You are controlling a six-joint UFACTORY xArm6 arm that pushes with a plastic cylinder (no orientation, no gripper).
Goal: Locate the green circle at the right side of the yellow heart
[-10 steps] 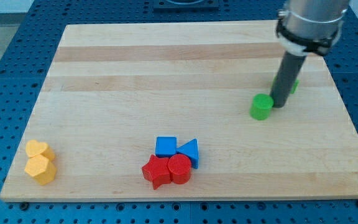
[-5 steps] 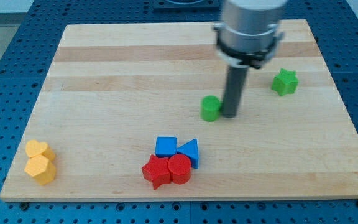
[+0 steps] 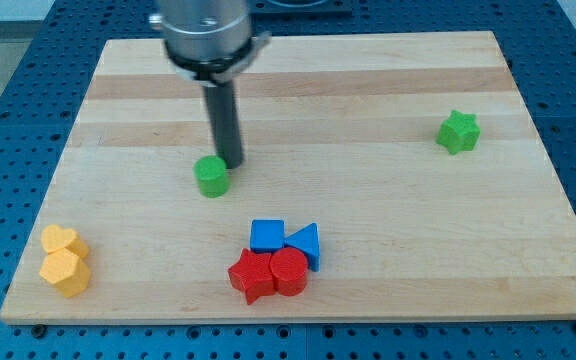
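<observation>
The green circle (image 3: 211, 177) lies on the wooden board (image 3: 388, 220), left of the middle. My tip (image 3: 230, 163) is just right of and slightly above the green circle, touching or nearly touching it. The yellow heart (image 3: 61, 241) lies near the board's lower left corner, with a yellow hexagon (image 3: 66, 271) right below it. The green circle is well to the right of and above the yellow heart.
A blue cube (image 3: 267, 235), a blue triangle (image 3: 305, 243), a red star (image 3: 250, 276) and a red circle (image 3: 290, 271) cluster at the bottom middle. A green star (image 3: 458, 132) lies at the right. The board's edges border a blue perforated table.
My tip has swept from the right side to left of the middle, pushing the green circle leftward with it. The green star, hidden behind the rod at first, now shows.
</observation>
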